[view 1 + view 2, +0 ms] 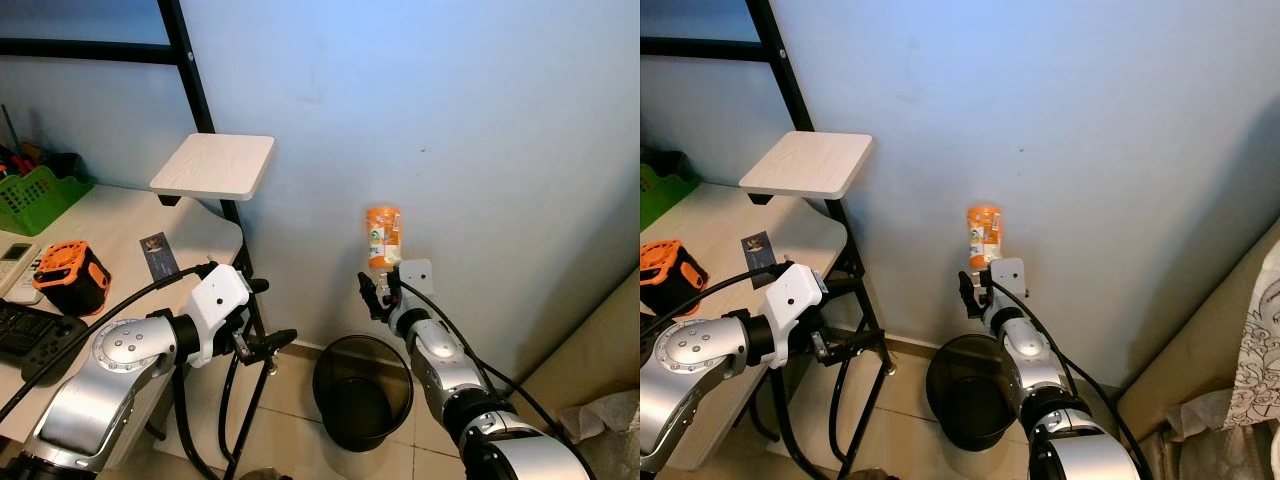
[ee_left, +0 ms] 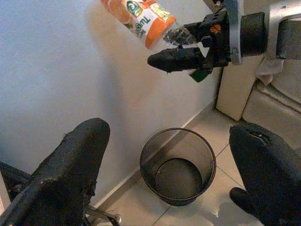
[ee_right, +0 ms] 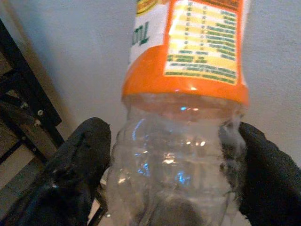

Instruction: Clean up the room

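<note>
My right gripper (image 1: 381, 286) is shut on a clear plastic bottle (image 1: 382, 233) with an orange label, held up close to the blue wall. The bottle stands above the fingers, label end up. A black mesh waste bin (image 1: 330, 400) stands on the tiled floor below the bottle and slightly towards me, and looks empty. The left wrist view shows the bottle (image 2: 146, 19) in the right gripper's fingers (image 2: 174, 59) above the bin (image 2: 178, 129). My left gripper (image 1: 268, 315) is open, with nothing between its fingers, left of the bin beside the desk's legs.
A white desk (image 1: 190, 225) at the left carries an orange speaker (image 1: 70, 277), a remote, a game controller (image 1: 45, 338) and a green basket (image 1: 35, 195). A white shelf board (image 1: 214, 166) juts from a black frame. Beige furniture (image 1: 600, 340) stands at the right.
</note>
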You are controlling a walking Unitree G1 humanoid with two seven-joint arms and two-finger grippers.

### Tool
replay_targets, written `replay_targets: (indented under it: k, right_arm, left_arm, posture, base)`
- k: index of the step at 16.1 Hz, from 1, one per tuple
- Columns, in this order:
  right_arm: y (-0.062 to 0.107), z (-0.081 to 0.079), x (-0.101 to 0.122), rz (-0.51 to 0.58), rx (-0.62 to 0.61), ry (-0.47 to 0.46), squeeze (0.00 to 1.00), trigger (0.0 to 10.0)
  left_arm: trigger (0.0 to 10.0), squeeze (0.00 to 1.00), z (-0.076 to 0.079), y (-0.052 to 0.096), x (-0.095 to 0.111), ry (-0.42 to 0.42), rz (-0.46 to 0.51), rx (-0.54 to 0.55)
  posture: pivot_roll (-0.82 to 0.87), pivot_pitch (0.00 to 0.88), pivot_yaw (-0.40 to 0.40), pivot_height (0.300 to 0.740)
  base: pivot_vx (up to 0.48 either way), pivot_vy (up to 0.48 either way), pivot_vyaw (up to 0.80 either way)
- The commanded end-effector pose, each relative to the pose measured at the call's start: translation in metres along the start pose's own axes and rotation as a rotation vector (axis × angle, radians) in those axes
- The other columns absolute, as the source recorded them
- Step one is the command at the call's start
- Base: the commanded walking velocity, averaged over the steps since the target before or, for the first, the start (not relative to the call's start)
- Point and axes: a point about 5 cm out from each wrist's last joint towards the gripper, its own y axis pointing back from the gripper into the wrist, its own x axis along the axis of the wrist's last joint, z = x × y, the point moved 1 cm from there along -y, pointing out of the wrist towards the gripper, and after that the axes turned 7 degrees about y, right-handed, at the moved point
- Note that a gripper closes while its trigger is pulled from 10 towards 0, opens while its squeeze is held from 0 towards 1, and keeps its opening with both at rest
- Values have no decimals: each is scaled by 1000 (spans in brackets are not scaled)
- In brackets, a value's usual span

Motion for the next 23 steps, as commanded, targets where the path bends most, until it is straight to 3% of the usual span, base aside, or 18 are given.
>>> replay_targets:
  k: [1,9,14,16,18,19,22,23]
  right_arm:
    - [-2,-1,5,20,2,10,1000,10000]
    - [3,0,-4,-1,3,12,1000,10000]
    - [15,15,-10,56,-40,-35,1000,10000]
    - [21,19,-12,68,-34,-56,1000,10000]
    - [31,26,-12,101,-36,-63,1000,10000]
    - [42,32,-9,122,-76,-109,1000,10000]
    - [53,31,-3,154,-87,-148,1000,10000]
    - [58,29,-3,149,-84,-142,1000,10000]
  left_arm:
    - [10000,0,-2,1,2,-14,-8,4]
    - [10000,0,-2,-1,2,-12,-6,9]
    - [10000,0,4,-5,-1,12,12,23]
    - [10000,0,2,-9,-5,54,12,109]
    - [10000,0,-7,-12,-14,88,-4,262]
    - [10000,0,-12,-13,-20,120,-6,389]
    - [10000,0,-9,-14,-18,156,38,459]
    - [10000,0,-13,-12,-16,138,64,559]
  posture:
    - [0,0,75,740]
    - [-4,0,73,740]
    - [-17,0,77,740]
    - [-23,0,80,740]
    - [-34,0,82,740]
    - [-42,0,86,740]
    - [-43,0,88,740]
    - [-36,0,84,740]
  base:
    - [0,0,0]
    - [0,0,0]
    - [0,0,0]
    - [0,0,0]
    - [0,0,0]
    - [0,0,-444]
    - [0,0,-800]
    - [0,0,-800]
